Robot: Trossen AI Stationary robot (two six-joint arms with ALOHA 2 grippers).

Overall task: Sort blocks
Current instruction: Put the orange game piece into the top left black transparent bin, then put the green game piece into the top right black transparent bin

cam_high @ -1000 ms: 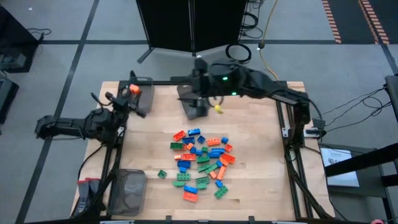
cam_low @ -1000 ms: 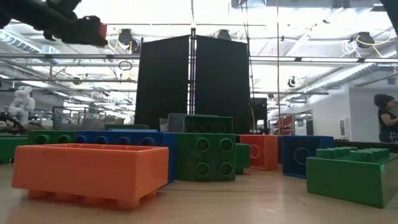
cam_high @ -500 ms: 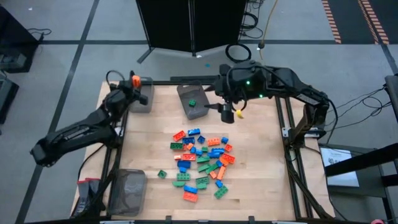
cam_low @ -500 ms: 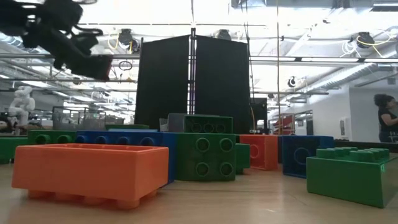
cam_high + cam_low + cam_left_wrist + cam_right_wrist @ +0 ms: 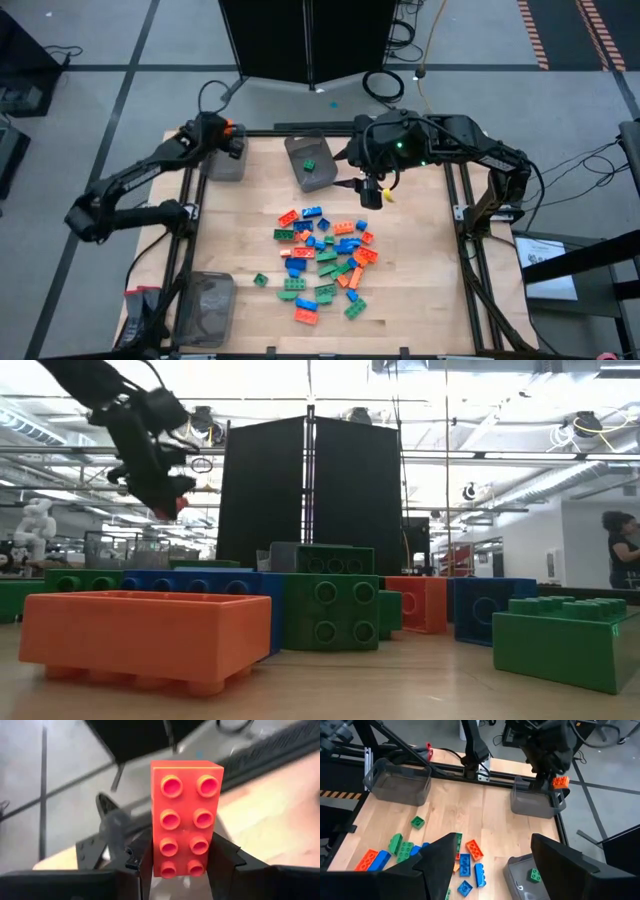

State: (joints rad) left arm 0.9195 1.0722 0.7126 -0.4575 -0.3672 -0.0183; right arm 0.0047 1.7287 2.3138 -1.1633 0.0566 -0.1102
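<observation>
The blocks are a loose pile of orange, green and blue studded bricks point(image 5: 325, 260) lying on the middle of the table, large in the low view's foreground point(image 5: 145, 635). My left gripper point(image 5: 228, 135) hangs above the far-left bin point(image 5: 222, 162), shut on one orange brick point(image 5: 186, 825). One green brick point(image 5: 310, 165) lies inside the far-middle bin point(image 5: 312, 172). My right gripper point(image 5: 364, 190) is open and hovers right of that bin, above bare wood beyond the pile. My left gripper pinches the orange brick between its two fingers point(image 5: 137, 867), which press on the long side walls at one end point(image 5: 182, 865). The fingers slant downward from above. The brick is lifted clear and sticks out past the fingertips, over the far-left bin point(image 5: 535, 802).
A third dark bin point(image 5: 205, 305) stands at the near-left corner. The black frame rails point(image 5: 460, 210) run along the table's edges. Bare wood lies left of the pile and along the right side. A person point(image 5: 620, 550) stands far off in the room.
My left gripper, still carrying the orange brick, has come down toward the far-left bin while its arm swung out and stretched. My right gripper has drawn away from the far-middle bin toward the table's right and near side, uncovering a green brick in that bin.
</observation>
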